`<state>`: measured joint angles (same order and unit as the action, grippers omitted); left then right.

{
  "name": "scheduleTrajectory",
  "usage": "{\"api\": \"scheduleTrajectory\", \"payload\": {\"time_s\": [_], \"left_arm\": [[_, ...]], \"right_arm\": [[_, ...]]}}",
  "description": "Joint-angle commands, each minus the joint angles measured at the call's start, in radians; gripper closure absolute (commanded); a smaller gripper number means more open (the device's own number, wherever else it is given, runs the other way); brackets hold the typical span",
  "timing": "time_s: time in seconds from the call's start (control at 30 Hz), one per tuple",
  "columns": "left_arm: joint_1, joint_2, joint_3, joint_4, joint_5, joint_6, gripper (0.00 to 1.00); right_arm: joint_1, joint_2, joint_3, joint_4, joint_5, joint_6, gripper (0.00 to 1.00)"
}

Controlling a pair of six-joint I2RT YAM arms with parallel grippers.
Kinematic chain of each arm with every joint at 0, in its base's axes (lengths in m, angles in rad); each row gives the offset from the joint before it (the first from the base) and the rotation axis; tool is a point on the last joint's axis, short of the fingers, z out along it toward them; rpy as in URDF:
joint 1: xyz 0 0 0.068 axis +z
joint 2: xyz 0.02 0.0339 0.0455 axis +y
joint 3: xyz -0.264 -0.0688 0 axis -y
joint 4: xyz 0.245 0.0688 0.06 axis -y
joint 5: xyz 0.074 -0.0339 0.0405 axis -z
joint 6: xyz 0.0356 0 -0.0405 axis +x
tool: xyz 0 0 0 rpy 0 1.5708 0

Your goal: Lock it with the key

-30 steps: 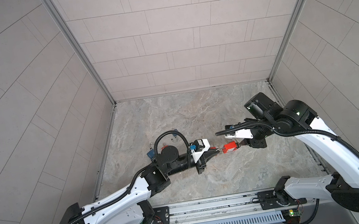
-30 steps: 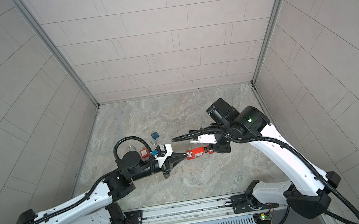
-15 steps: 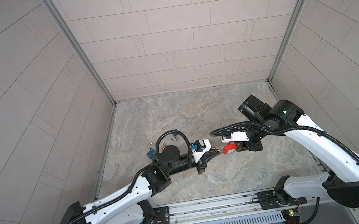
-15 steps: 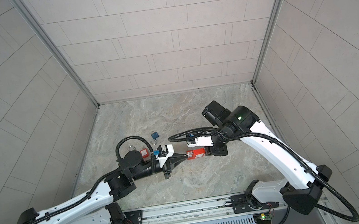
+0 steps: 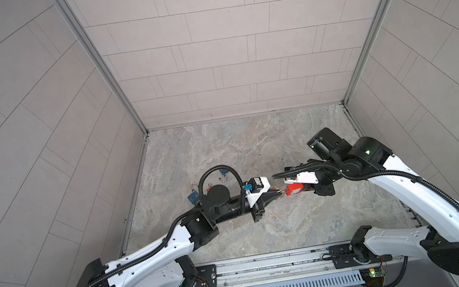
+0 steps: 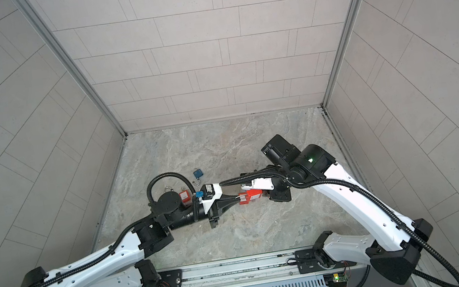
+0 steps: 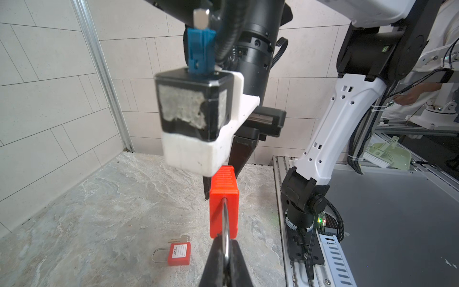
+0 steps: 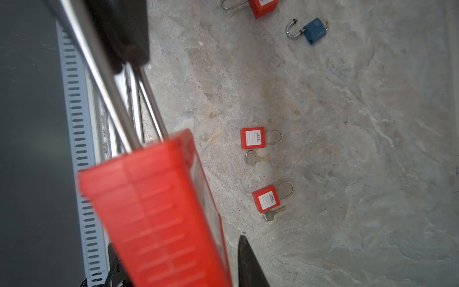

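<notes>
The far half of the desk is left free. Near the left edge, passage is blocked by loose padlocks w/ keys; the centre is occupied by the raised red padlock.

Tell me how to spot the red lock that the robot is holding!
Look at the stone table, near its middle, where the left gripper reaches in. The red lock hangs in the air there, pinched by its metal loop. The other red locks lie flat on the table.
</notes>
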<state>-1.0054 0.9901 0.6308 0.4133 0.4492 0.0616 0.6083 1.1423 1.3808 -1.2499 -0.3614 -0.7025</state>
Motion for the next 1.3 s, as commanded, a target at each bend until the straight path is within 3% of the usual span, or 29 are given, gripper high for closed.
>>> {"api": "scheduleTrajectory", "payload": {"time_s": [0.0,0.1,0.17,0.2,0.37,0.63,0.8,1.27], "left_arm": [[0.001,0.001,0.038,0.038,0.016,-0.006,1.00],[0.002,0.005,0.038,0.049,0.012,-0.015,1.00],[0.002,0.008,0.041,0.049,0.017,-0.015,1.00],[0.002,0.007,0.043,0.047,0.018,-0.014,1.00],[0.002,0.004,0.046,0.036,0.026,-0.012,1.00],[0.002,0.013,0.059,0.019,0.049,-0.010,1.00],[0.002,-0.001,0.061,0.000,0.039,0.003,1.00],[0.007,-0.083,0.047,-0.112,0.014,0.077,1.00]], "right_arm": [[0.002,-0.069,-0.022,0.088,0.015,-0.011,0.79],[0.002,-0.115,-0.067,0.140,0.023,-0.019,0.80],[0.004,-0.139,-0.084,0.154,0.029,-0.018,0.64],[0.004,-0.142,-0.082,0.143,0.029,-0.019,0.61],[0.004,-0.117,-0.023,0.015,0.031,-0.046,0.60],[0.004,-0.078,0.014,-0.024,-0.034,-0.043,0.78],[0.004,-0.064,0.014,-0.075,-0.041,-0.058,0.83],[-0.001,-0.104,-0.065,-0.044,0.064,-0.133,0.99]]}}
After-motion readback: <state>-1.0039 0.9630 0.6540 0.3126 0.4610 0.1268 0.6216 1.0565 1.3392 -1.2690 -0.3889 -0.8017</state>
